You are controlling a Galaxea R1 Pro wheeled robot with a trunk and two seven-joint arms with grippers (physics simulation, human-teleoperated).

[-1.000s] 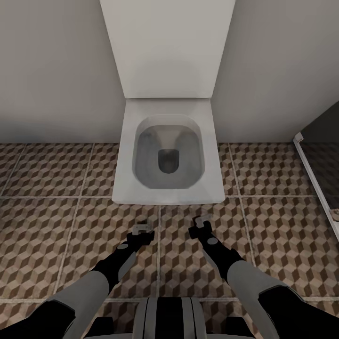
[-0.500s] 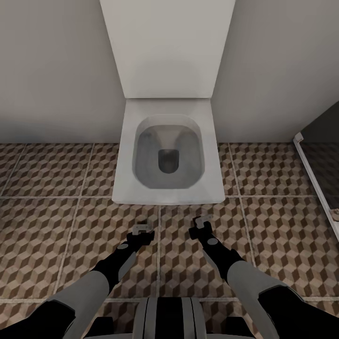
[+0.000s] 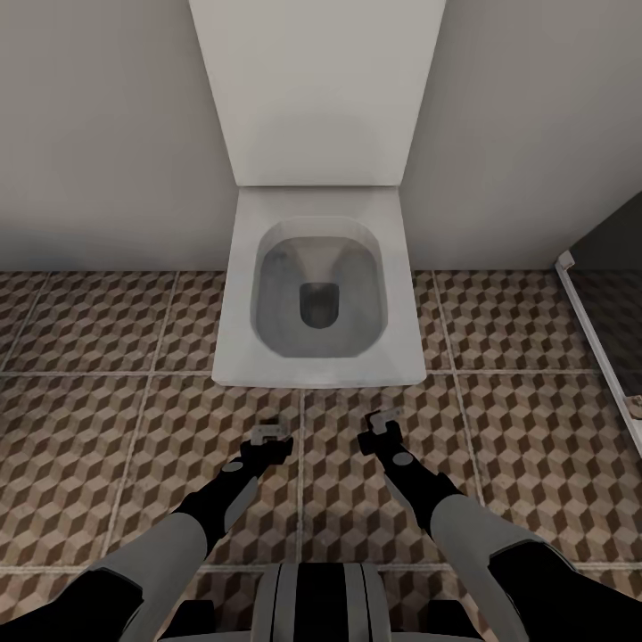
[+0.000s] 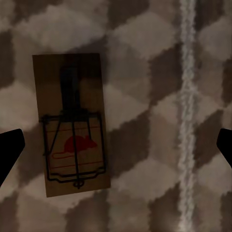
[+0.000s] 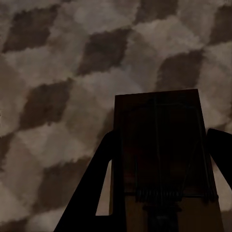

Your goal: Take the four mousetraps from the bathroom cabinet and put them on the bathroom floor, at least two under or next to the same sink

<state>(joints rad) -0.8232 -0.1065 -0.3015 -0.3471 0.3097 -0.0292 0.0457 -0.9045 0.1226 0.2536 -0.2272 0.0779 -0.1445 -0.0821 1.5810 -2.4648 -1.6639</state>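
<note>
My trunk: the grey and black column (image 3: 319,599) sits nearest, at the foot of the head view, with one arm reaching out on each side of it.
My left gripper: it (image 3: 270,434) hangs low over the bathroom floor (image 3: 107,419), pointing toward the toilet. From its wrist camera the two dark fingertips (image 4: 9,152) sit far apart at the edges of the shot, spread wide with a mousetrap on the tile between them.
Mousetrap on the floor: one mousetrap (image 4: 72,123) lies flat on the cube-pattern tiles below my left gripper, clear of both fingertips. Black spring bar and red mouse mark face up, and a pale grout line (image 4: 187,116) runs alongside it, a little apart.
My right gripper: it (image 3: 385,419) hovers over the tiles beside the left one, closer to the toilet's front edge. Its fingers (image 5: 92,193) are pinching a second mousetrap (image 5: 162,159), dark in shadow, one finger along each long side of the board.
Held mousetrap: it is up off the floor in my right gripper, with tiles showing past its far end.
Toilet: the white square toilet (image 3: 319,294) stands straight ahead with its lid (image 3: 316,89) raised against the pale wall (image 3: 98,134).
Far right: a dark panel with a white frame (image 3: 593,343) stands on the tiles.
</note>
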